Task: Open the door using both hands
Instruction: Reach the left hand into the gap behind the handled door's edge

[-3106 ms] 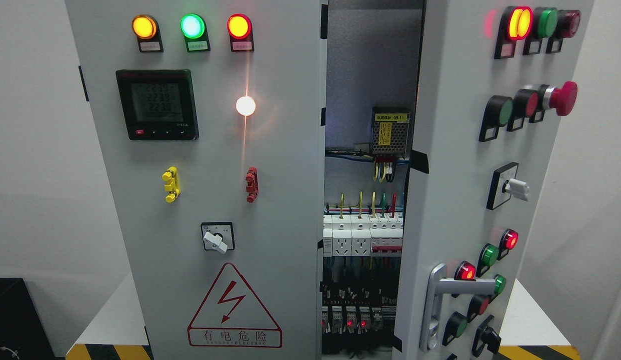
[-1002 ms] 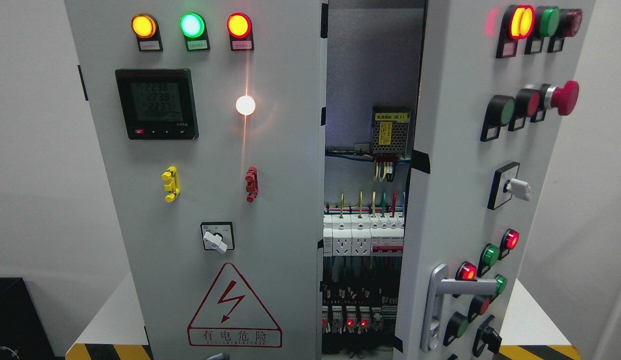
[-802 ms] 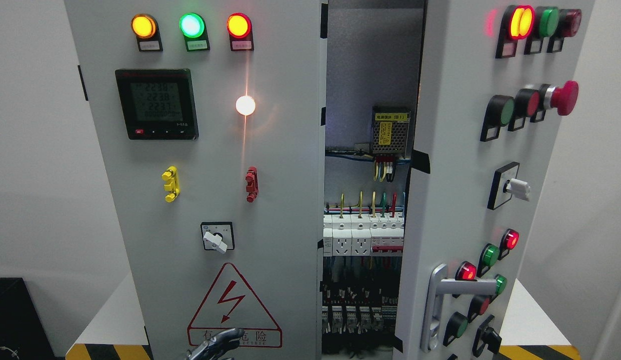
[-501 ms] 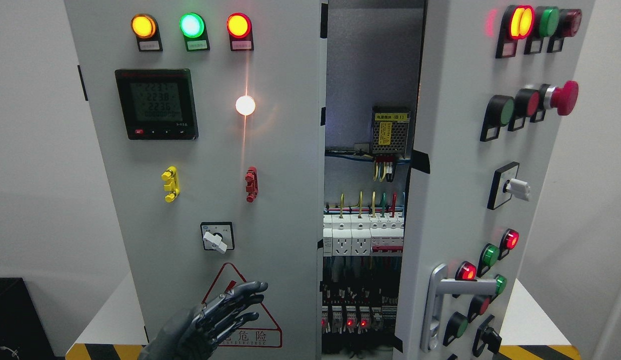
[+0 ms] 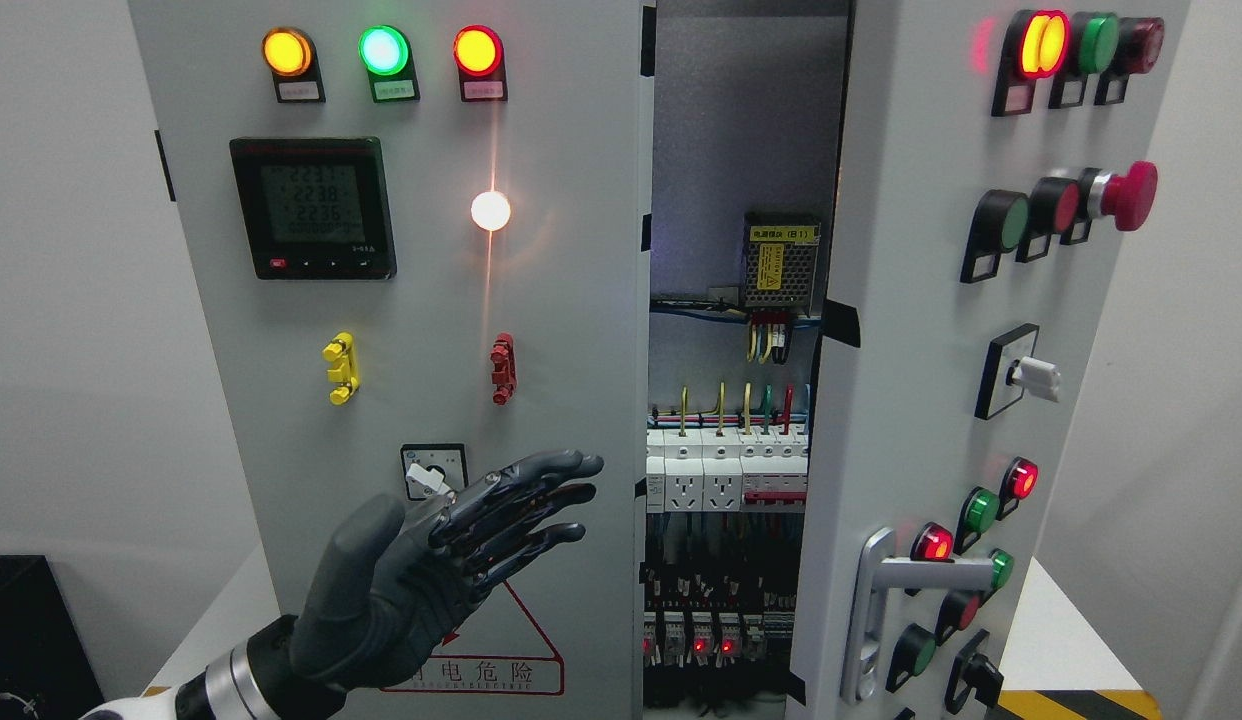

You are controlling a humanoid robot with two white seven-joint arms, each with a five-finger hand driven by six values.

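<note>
Dark grey robotic left hand (image 5: 451, 560) being held flat with fingers extended, nothing being gripped, before the closed grey metal left door (image 5: 401, 300), right door (image 5: 941, 380) standing ajar.

Electrical cabinet (image 5: 541, 300) on white table (image 5: 1061, 640)

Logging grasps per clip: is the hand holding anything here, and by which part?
Nothing is held. The left hand is open, fingers extended in front of the left door, closing on no edge or handle.
</note>
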